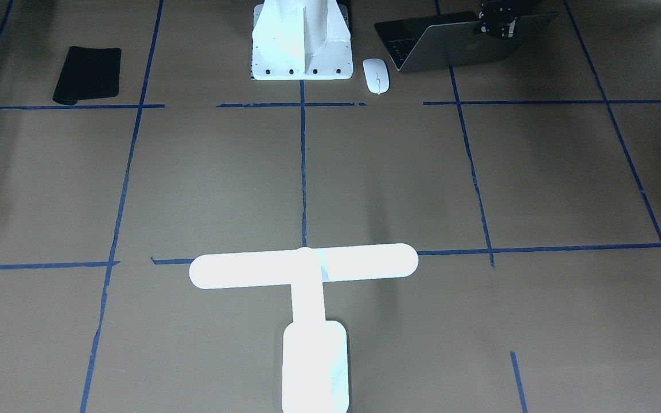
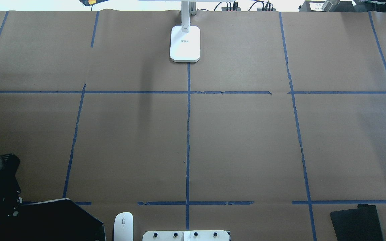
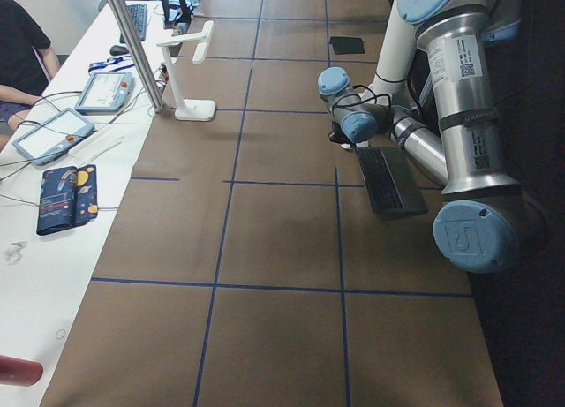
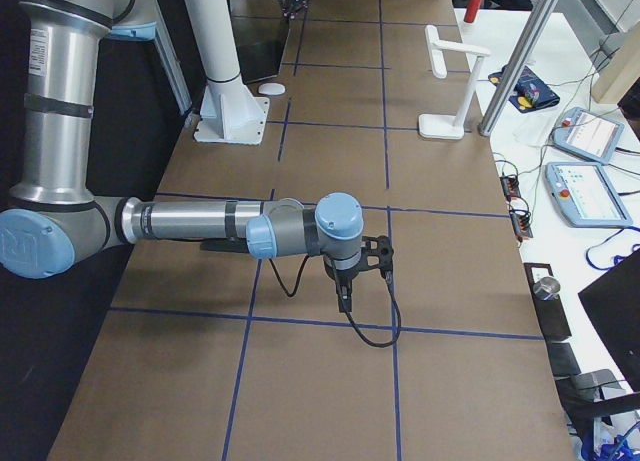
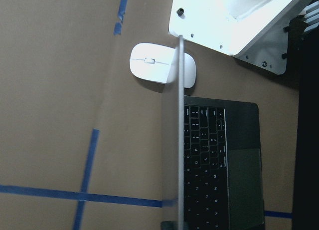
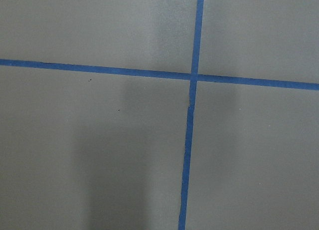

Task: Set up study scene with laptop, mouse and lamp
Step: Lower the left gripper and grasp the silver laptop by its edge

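The grey laptop point(image 1: 457, 49) stands partly open at the robot's near edge, keys point(image 5: 204, 160) showing. My left gripper point(image 1: 497, 27) sits at the top edge of its lid point(image 5: 179, 130), shut on it as far as I can see. The white mouse point(image 1: 376, 76) lies beside the laptop, next to the pedestal; it also shows in the overhead view point(image 2: 123, 226). The glowing lamp point(image 1: 303, 267) stands at the far middle edge, its base point(image 2: 185, 43) on the centre line. My right gripper point(image 4: 345, 291) hangs low over bare paper; it is open.
A black mouse pad point(image 1: 86, 74) lies at the robot's near right corner. The white bolted pedestal point(image 1: 302, 40) stands at the near middle. Blue tape lines point(image 6: 192, 78) grid the brown paper. Tablets and cables point(image 4: 580, 171) lie beyond the far edge.
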You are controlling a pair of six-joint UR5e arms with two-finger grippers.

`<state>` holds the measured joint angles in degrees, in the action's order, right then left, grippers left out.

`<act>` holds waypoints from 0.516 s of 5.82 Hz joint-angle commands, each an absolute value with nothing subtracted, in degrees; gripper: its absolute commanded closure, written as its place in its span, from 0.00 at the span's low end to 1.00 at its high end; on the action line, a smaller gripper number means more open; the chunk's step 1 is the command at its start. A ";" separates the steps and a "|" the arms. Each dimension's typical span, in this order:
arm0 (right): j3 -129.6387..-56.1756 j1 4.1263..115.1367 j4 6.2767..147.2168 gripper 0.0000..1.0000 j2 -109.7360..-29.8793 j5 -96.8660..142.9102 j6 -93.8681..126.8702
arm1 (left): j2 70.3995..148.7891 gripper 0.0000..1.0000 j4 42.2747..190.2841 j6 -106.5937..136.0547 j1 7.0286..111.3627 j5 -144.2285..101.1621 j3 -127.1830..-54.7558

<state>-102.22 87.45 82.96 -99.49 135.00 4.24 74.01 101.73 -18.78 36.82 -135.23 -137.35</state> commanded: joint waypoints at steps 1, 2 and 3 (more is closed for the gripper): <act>-102.30 87.45 82.97 0.00 -99.49 135.09 4.31 | 78.01 1.00 91.12 -35.07 44.35 -135.09 -137.55; -102.39 87.45 82.97 0.00 -99.49 135.00 4.22 | 82.57 1.00 84.62 -40.20 47.26 -135.00 -137.03; -102.39 87.45 82.97 0.00 -99.49 135.09 4.31 | 88.97 1.00 80.81 -41.21 49.20 -134.83 -134.67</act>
